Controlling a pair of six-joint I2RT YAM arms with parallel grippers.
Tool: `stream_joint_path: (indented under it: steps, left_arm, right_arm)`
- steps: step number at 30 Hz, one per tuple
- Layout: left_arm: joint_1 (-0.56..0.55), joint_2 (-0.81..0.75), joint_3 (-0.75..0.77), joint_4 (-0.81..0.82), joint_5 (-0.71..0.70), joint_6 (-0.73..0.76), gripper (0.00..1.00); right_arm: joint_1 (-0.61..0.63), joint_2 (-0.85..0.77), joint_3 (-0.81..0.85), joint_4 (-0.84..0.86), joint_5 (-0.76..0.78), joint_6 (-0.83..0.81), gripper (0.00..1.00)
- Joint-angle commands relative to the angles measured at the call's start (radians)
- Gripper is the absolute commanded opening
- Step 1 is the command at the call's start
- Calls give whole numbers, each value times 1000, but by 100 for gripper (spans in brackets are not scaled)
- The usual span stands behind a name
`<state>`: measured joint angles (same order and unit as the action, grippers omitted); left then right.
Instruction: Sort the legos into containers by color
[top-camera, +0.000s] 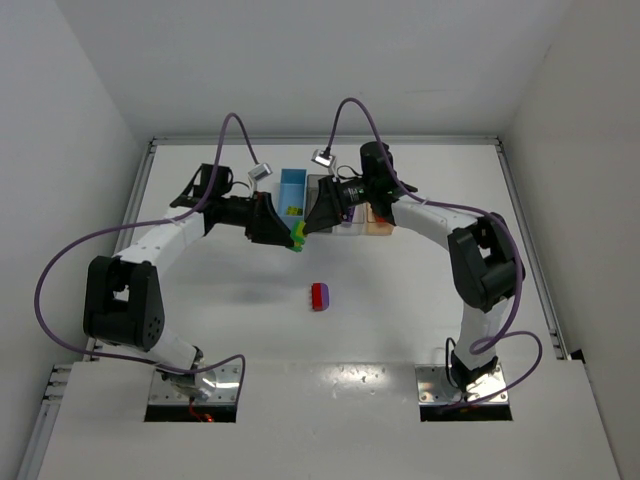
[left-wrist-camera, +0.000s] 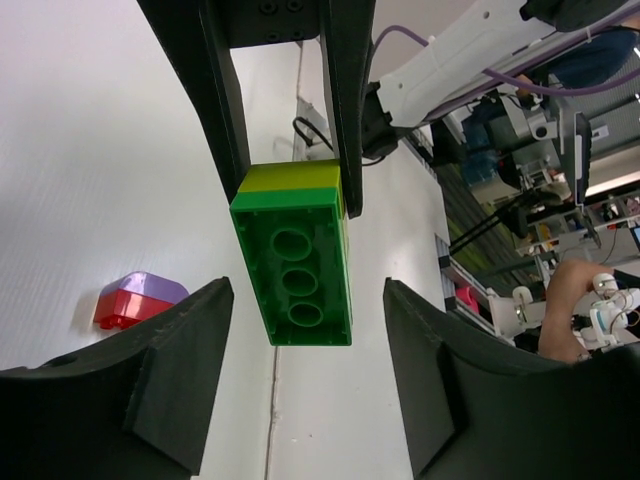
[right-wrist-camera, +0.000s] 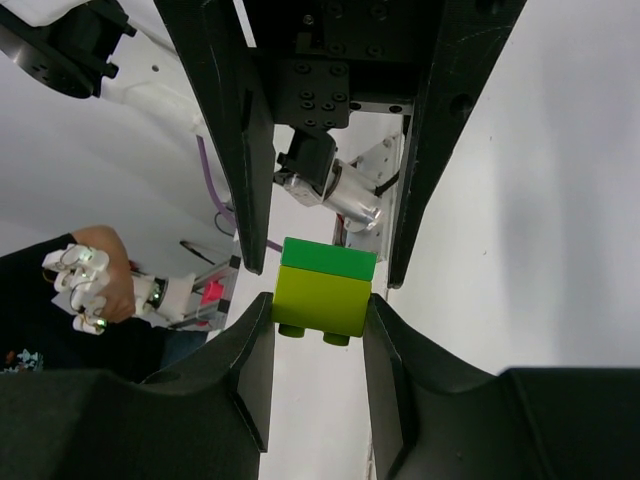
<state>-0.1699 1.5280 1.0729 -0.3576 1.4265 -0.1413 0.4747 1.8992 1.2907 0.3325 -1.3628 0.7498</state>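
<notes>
Over the middle of the table (top-camera: 420, 300), we see the 2 arms meeting tip to tip, with a stack of 2 joined bricks between them. The right gripper (right-wrist-camera: 318, 310) is clamped on the yellow-green brick (right-wrist-camera: 320, 298), and its 2 fingers (right-wrist-camera: 255, 360) press that brick's opposite sides. The green brick (left-wrist-camera: 295, 265) sits against the yellow-green one and points toward the left arm, with its hollow underside and 3 round tubes facing the left wrist camera.

The left gripper (left-wrist-camera: 308, 290) holds nothing. Its jaws stand partly apart, 1 on each side of the green brick, and in its own wrist view we see a strip of white on both sides of the brick.

Nearer the arm bases, well apart from both grippers, a red brick (top-camera: 318, 299) lies on the table with a purple brick (left-wrist-camera: 150, 288) joined to it.

At the far edge, the blue bin (top-camera: 292, 180) stands just beyond the grippers. To its right, the orange bin (top-camera: 378, 226) shows only in part behind the right arm. The arm covers only part of what lies between these 2 bins, and a grey bin and a clear bin with purple bricks show there.
</notes>
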Motion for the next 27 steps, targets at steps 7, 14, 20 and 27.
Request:
stream_joint_path:
  steps: [7,14,20,27]
  left_arm:
    - [7,-3,27,29,57,29,49]
    - [56,-3,27,29,46,29,28]
    - [147,-3,18,29,35,20,7]
    - [241,-41,-22,29,45,20,0]
  right_arm:
    - [5,-9,7,57,-39,-23,0]
    - [5,-28,-37,57,-39,-32,0]
    - [5,-69,-79,33,-39,-76,0]
    - [-4,-98,-97,-21,-21,-130,0]
